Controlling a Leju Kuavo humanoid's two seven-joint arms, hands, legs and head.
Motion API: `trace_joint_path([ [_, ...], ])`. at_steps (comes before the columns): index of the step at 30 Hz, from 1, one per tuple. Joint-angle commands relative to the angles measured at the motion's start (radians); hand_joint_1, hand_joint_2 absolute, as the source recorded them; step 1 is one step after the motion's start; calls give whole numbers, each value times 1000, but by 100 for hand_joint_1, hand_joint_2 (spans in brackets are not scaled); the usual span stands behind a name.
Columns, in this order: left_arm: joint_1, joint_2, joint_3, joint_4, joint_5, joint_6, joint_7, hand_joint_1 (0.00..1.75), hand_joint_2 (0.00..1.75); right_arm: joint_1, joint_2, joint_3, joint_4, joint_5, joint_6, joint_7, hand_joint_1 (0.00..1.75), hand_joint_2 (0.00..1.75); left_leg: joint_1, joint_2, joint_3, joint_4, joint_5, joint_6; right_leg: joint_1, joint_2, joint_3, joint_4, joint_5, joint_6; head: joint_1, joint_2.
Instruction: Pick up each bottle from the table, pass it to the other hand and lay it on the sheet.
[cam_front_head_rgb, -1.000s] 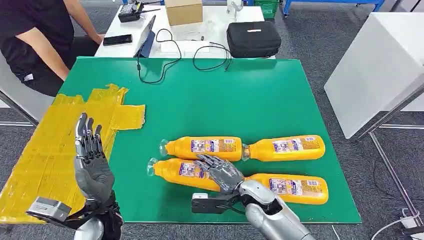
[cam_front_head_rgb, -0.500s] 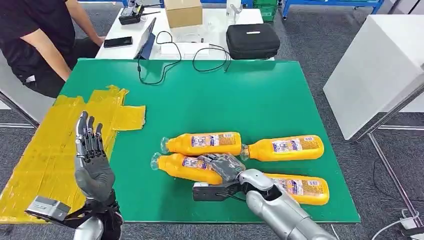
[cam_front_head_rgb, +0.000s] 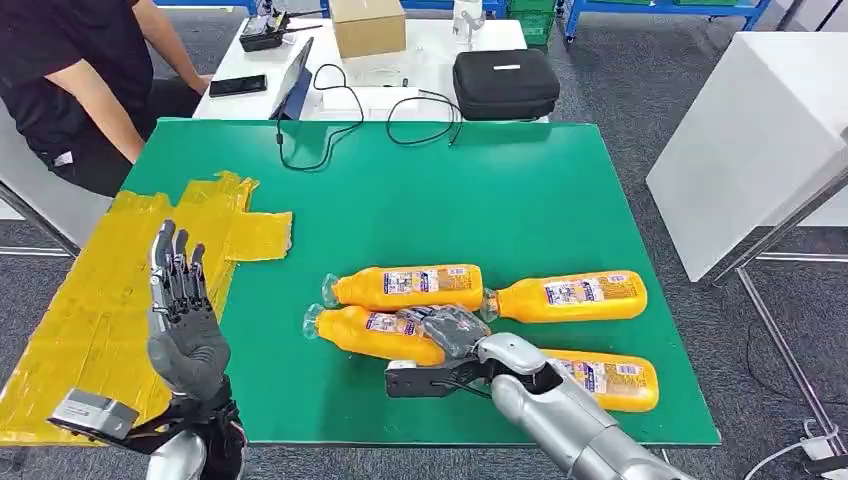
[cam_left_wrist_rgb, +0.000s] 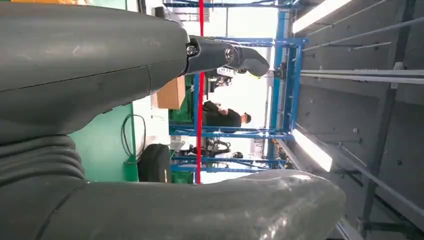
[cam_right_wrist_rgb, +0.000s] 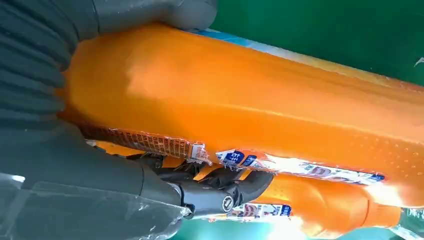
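orange bottles (cam_front_head_rgb: 410, 288), green table (cam_front_head_rgb: 520, 190)

Four bottles lie on the table (cam_front_head_rgb: 540, 190) toward its near right: two behind (cam_front_head_rgb: 405, 286) (cam_front_head_rgb: 570, 295), two in front (cam_front_head_rgb: 365, 333) (cam_front_head_rgb: 610, 378). The sheet (cam_front_head_rgb: 110, 290) covers the table's left edge. Behind the table stands another table (cam_front_head_rgb: 430, 60) bearing a case (cam_front_head_rgb: 505, 80).

A glossy orange plastic bottle (cam_front_head_rgb: 375, 333) with a crinkled printed film label is gripped by the matt grey right hand (cam_front_head_rgb: 455, 330). Beside the raised left hand (cam_front_head_rgb: 185, 325), wrinkled glossy yellow sheet (cam_front_head_rgb: 100, 290) covers the matt green table (cam_front_head_rgb: 520, 200).
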Motion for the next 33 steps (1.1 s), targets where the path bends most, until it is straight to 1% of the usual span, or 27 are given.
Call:
trace_joint_path([
  [1, -42, 23, 2, 72, 13, -7, 8, 0, 0, 25, -35, 64, 153, -16, 39, 16, 175, 175, 1, -4, 1, -3, 2, -1, 2, -6, 3, -4, 1, -2, 0, 0],
  [2, -44, 23, 0, 75, 13, -8, 8, 0, 0, 31, -30, 64, 158, -19, 35, 15, 175, 175, 1, -3, 3, -2, 1, -1, 1, -3, 4, -2, 0, -1, 0, 0],
  [4, -34, 22, -7, 80, 20, -5, 7, 0, 0, 94, -14, -9, 127, -92, -11, -31, 175, 175, 1, -4, 3, -2, 1, -1, 1, -5, 5, -3, 0, -1, 0, 0],
  [5, -24, 18, -15, 79, 23, 4, -1, 0, 0, 158, -12, -57, 75, -130, -45, -55, 175, 175, 1, -5, 3, -3, 2, -1, 2, -6, 5, -4, 1, -2, 0, 0],
  [7, -16, 11, -15, 70, 49, 18, -1, 0, 0, 238, 19, -132, -21, -172, -117, -84, 175, 175, 2, -7, 6, -4, 1, -1, 2, -8, 8, -5, -1, -2, 0, 0],
  [9, -19, 1, 1, 70, 68, 37, -1, 0, 0, 270, 61, -194, -109, -200, -154, -108, 175, 175, 3, -10, 5, -5, 2, -2, 4, -11, 8, -7, 0, -3, 0, 0],
  [11, -12, -1, 13, 52, 102, 48, -1, 0, 0, 305, 99, -245, -219, -229, -157, -132, 175, 175, 2, -5, 5, -2, 0, -1, 3, -5, 6, -4, -1, -2, 0, 0],
  [12, -2, -1, 21, 47, 122, 47, -1, 0, 175, 323, 117, -258, -272, -245, -156, -153, 175, 175, 2, -1, 5, -2, -1, -2, 2, -2, 6, -2, -1, -2, 0, 0],
  [14, 9, -1, 28, 41, 156, 53, 12, 0, 175, 354, 137, -280, -364, -277, -158, -192, 175, 175, 2, 0, 3, -1, -2, -2, 2, -1, 5, -1, -1, -2, 1, 0],
  [16, 17, -1, 33, 36, 197, 80, 35, 0, 175, 378, 153, -310, -444, -287, -174, -201, 175, 175, 1, 1, 2, -1, -3, -2, 2, 1, 2, 0, -1, -2, 0, 0],
  [17, 23, -1, 31, 38, 177, 182, 79, 0, 175, 404, 167, -337, -504, -294, -176, -205, 175, 175, 1, 1, -1, 0, -3, -3, 2, 1, -1, 2, -2, -3, 0, 0],
  [19, 26, -1, 36, 50, 224, 239, 113, 0, 175, 439, 169, -357, -577, -299, -165, -204, 175, 175, 2, 1, -7, 1, -3, -2, 2, 1, -6, 2, -2, -2, 1, 0],
  [20, 29, -1, 45, 52, 238, 247, 115, 0, 175, 441, 167, -358, -578, -295, -158, -200, 175, 175, 2, 0, -8, 1, -3, -2, 2, -1, -6, 2, -3, -2, 0, 0],
  [23, 27, -1, 65, 56, 291, 248, 124, 0, 175, 432, 176, -362, -533, -291, -148, -199, 175, 175, 2, 0, -7, -1, -1, -1, 2, 0, -7, 0, -2, -1, 0, 0],
  [26, 23, -1, 70, 63, 298, 240, 129, 0, 175, 425, 179, -362, -517, -292, -147, -207, 175, 175, 2, 2, -6, -1, -2, -1, 3, 1, -5, 0, -2, -2, 1, 0],
  [27, 19, -1, 71, 69, 299, 241, 129, 0, 175, 419, 182, -363, -508, -292, -147, -210, 175, 175, 2, 1, -8, -1, -1, -1, 2, 1, -7, 0, -1, -1, 0, 0],
  [28, 19, -1, 71, 69, 299, 241, 129, 0, 175, 419, 182, -363, -508, -292, -147, -210, 175, 175, 2, 1, -6, -1, -2, -1, 2, 1, -5, 0, -2, -2, 0, 0],
  [29, 19, -1, 71, 69, 299, 241, 129, 0, 175, 419, 182, -363, -508, -292, -147, -210, 175, 175, 2, 0, -9, -1, -1, -1, 1, 1, -7, 0, -1, -1, 0, 0],
  [32, 14, -1, 71, 92, 337, 147, 180, 0, 175, 404, 187, -367, -497, -294, -144, -219, 175, 175, 2, 1, -8, -1, -2, -1, 1, 1, -7, 0, -1, -2, 0, 0],
  [33, 13, -1, 71, 105, 356, 96, 200, 0, 175, 395, 189, -369, -494, -296, -143, -221, 175, 175, 1, 1, -8, -1, -2, -1, 1, 1, -7, 0, -1, -2, 0, 0],
])
